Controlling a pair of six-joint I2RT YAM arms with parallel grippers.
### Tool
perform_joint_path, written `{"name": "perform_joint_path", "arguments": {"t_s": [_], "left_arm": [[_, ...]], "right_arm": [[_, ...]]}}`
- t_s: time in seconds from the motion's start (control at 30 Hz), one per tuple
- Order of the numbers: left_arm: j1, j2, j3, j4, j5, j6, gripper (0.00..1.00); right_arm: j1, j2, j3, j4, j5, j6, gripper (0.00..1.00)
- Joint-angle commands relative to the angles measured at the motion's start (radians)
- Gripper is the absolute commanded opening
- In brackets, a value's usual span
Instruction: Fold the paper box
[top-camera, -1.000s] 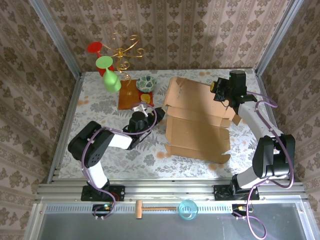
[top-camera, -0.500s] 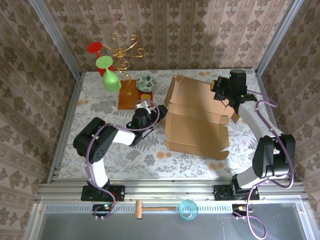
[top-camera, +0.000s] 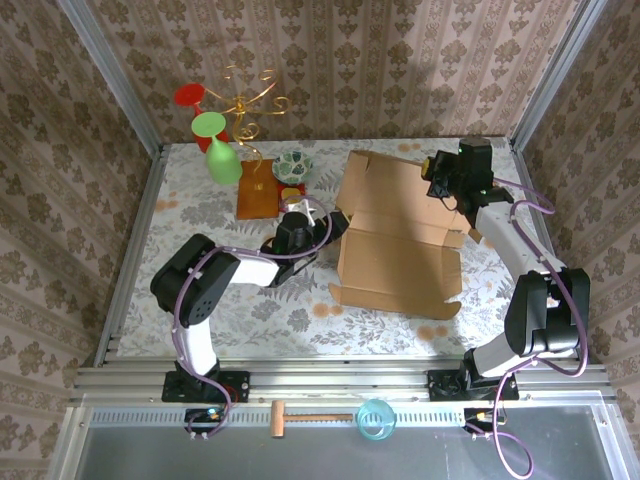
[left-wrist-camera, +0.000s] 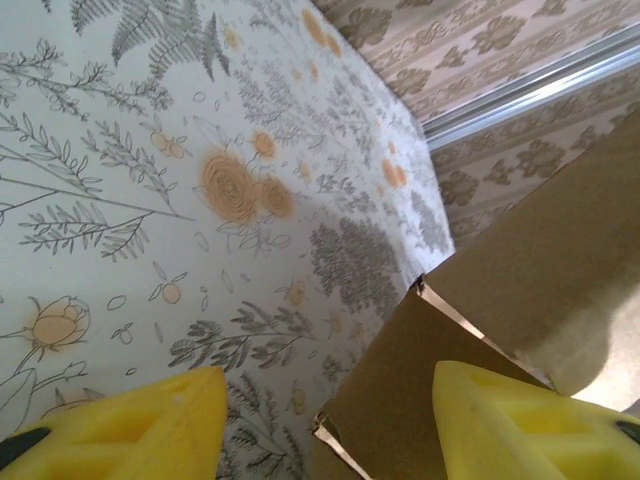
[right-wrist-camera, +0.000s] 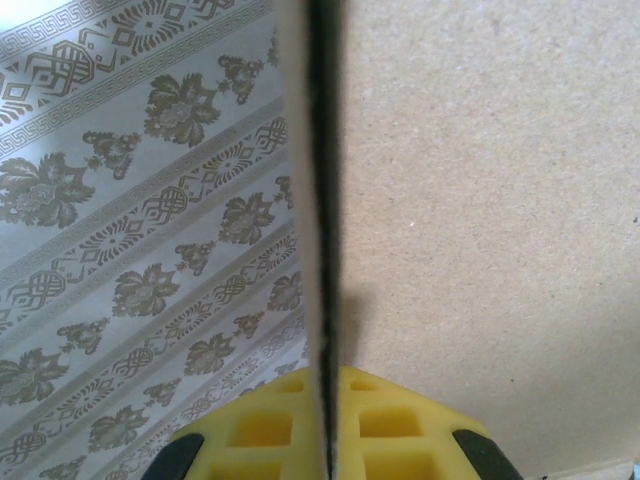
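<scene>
Left gripper (top-camera: 322, 220) closer to paper box (top-camera: 400, 262) edge; right gripper (top-camera: 437, 180) on its flap.

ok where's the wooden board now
Top view: the wooden board lies far left on the table, between the green glass and patterned bowl, beside the left claw.

- Top external: set above and behind, looking down over the whole worktop (top-camera: 190, 210).
- Left wrist: low over the worktop, close beside the paper box (left-wrist-camera: 560, 260).
- Right wrist: tight against that same box's edge.
</scene>
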Motion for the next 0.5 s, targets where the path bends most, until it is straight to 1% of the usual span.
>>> {"name": "perform_joint_path", "arguments": {"t_s": [0.0, 0.13, 0.27, 0.33, 0.47], "left_arm": [[-0.018, -0.013, 0.065, -0.113, 0.001, 0.129, 0.6], [-0.032, -0.002, 0.11, -0.185, -0.005, 0.196, 0.6], [-0.029, -0.017, 0.104, -0.226, -0.029, 0.208, 0.61], [-0.02, -0.034, 0.084, -0.225, -0.027, 0.201, 0.62], [0.013, -0.071, 0.011, -0.2, -0.009, 0.169, 0.61]], "right_arm": [[0.031, 0.014, 0.021, -0.002, -0.009, 0.02, 0.0], [0.039, 0.016, 0.016, 0.013, -0.004, 0.023, 0.0], [0.041, 0.013, 0.011, 0.028, 0.006, -0.013, 0.0], [0.039, 0.013, 0.006, 0.054, 0.014, -0.064, 0.0], [0.049, 0.01, -0.018, 0.151, 0.015, -0.27, 0.0]]}}
